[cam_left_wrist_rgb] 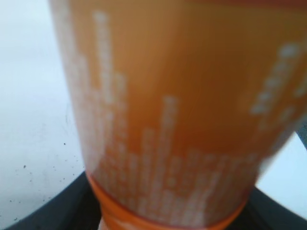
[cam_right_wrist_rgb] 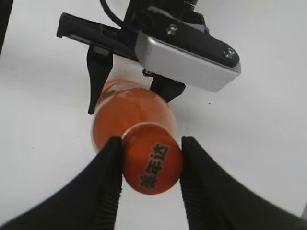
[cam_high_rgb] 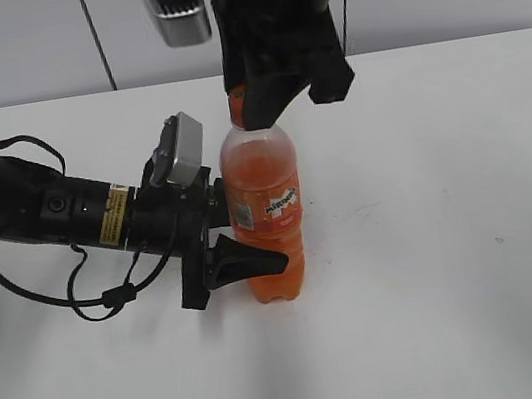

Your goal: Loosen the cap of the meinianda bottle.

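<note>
The meinianda bottle stands upright on the white table, full of orange drink, with an orange label. My left gripper comes in from the left and is shut on the bottle's lower body; the blurred label fills the left wrist view. The orange cap has dark characters on its top. My right gripper reaches down from above and is shut on the cap, both black fingers touching its sides. In the exterior view the cap is mostly hidden by the right gripper.
The white table stretches around the bottle. The left arm and its cables lie across the table's left side. The left arm's silver wrist camera sits just beyond the bottle in the right wrist view.
</note>
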